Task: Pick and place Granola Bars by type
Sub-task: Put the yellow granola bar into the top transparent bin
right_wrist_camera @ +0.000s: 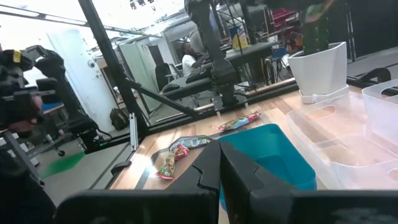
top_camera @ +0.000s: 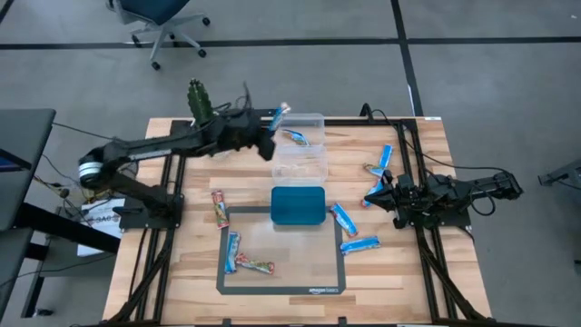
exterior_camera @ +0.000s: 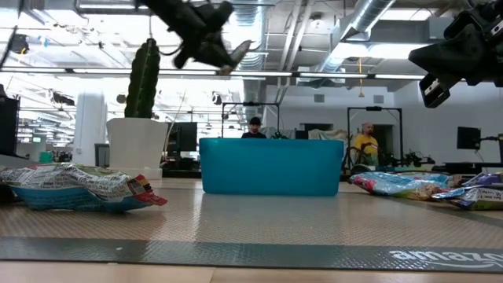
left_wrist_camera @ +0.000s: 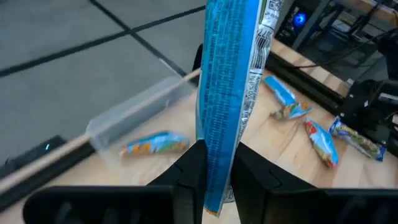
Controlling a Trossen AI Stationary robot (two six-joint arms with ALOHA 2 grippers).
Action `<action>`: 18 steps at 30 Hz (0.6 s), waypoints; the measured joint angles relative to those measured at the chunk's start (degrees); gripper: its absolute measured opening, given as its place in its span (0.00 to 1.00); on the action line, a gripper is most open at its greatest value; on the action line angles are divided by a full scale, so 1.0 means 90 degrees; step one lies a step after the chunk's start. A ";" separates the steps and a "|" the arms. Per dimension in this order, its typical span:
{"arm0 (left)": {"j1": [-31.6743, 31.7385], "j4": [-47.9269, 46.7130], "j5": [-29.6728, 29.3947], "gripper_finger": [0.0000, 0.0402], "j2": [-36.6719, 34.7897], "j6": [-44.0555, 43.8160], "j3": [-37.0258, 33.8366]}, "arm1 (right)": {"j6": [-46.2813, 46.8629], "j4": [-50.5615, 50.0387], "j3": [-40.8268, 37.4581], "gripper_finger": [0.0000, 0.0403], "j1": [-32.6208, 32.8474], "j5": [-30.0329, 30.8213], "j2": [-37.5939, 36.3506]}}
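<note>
My left gripper is raised over the far left corner of the clear plastic box and is shut on a shiny blue granola bar. One blue bar lies inside the box. Nearer, the teal tray stands on a grey mat. Around it lie blue bars and multicoloured bars. My right gripper waits shut at the table's right side, beside more blue bars. My left gripper pinches the blue bar by one end between its two fingers. The fingers come slanting down from the table's left and lie along the bar. The bar sticks out past the fingertips, edge-on, lifted clear above the box's rim.
A cactus in a white pot stands at the table's far left corner, close behind my left arm. Black frame rails run along both sides of the table. People and desks show in the room beyond the table.
</note>
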 joint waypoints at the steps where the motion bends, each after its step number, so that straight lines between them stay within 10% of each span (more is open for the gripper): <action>1: 0.0037 -0.0059 0.0049 0.14 0.0196 0.0095 0.0222 | 0.0002 0.0000 0.0000 0.00 -0.0002 -0.0002 -0.0002; 18: 0.0632 -0.2311 0.0119 0.14 0.2630 0.1571 0.2794 | 0.0002 0.0002 0.0000 0.00 0.0000 0.0000 0.0000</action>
